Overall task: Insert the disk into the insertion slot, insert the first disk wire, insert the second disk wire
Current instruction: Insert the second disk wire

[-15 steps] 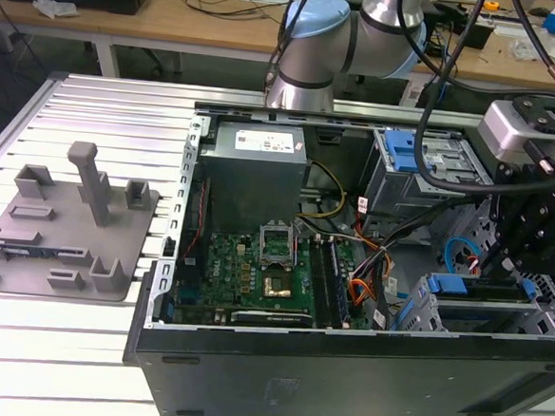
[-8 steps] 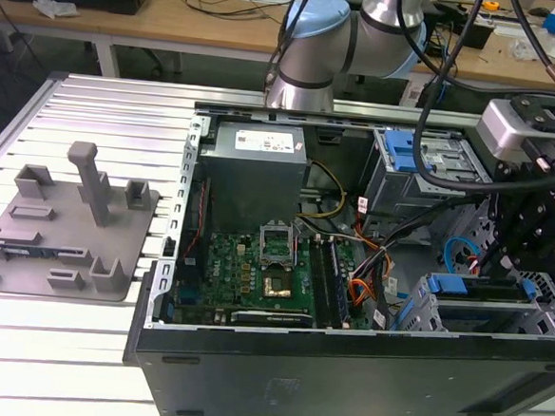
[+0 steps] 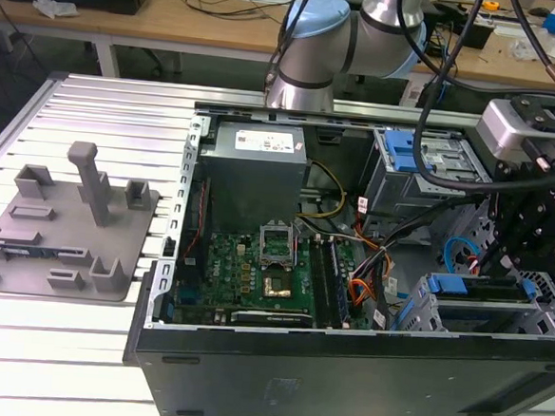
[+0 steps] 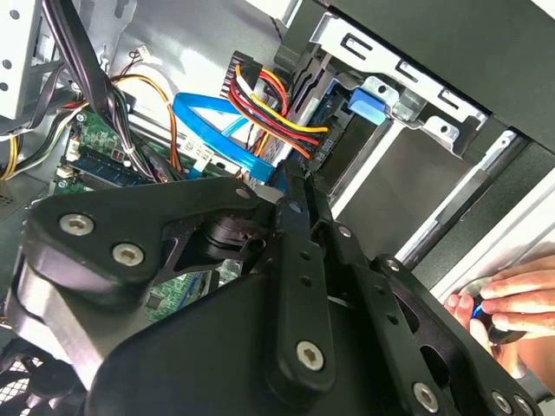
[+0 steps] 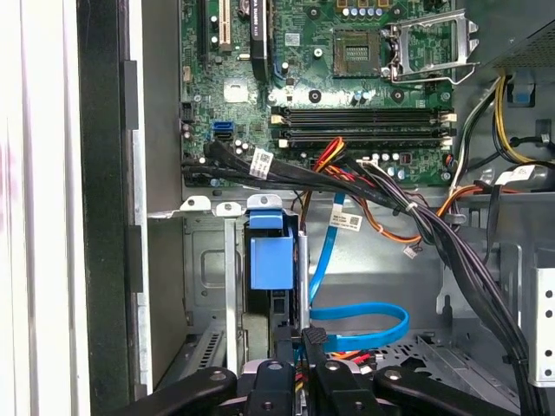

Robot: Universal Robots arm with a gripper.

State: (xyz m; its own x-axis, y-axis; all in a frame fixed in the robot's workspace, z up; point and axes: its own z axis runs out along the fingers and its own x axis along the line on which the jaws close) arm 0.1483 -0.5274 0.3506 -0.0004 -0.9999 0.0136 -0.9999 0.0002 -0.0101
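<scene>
disk [image 3: 477,289] in its blue carrier sits inside the insertion slot [image 3: 422,318], at the exterior view's right end of the open computer case [image 3: 341,384]. i see the gripper [image 5: 310,342] down at its rear edge, jaws nearly closed on a black connector [image 5: 313,336] of the flat blue cable [image 5: 364,325]. a person's hand [image 4: 512,299] rests on the case in the second wrist view.

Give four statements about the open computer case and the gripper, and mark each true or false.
1. The blue-framed silver disk sits in the low grey metal insertion slot. True.
2. The black gripper is at a flat blue data cable. True.
3. The grey plastic fixture plate lies inside the black computer case. False: it lies outside, toward the exterior view's left.
4. The processor socket carries a fan. False: it is bare.
</scene>
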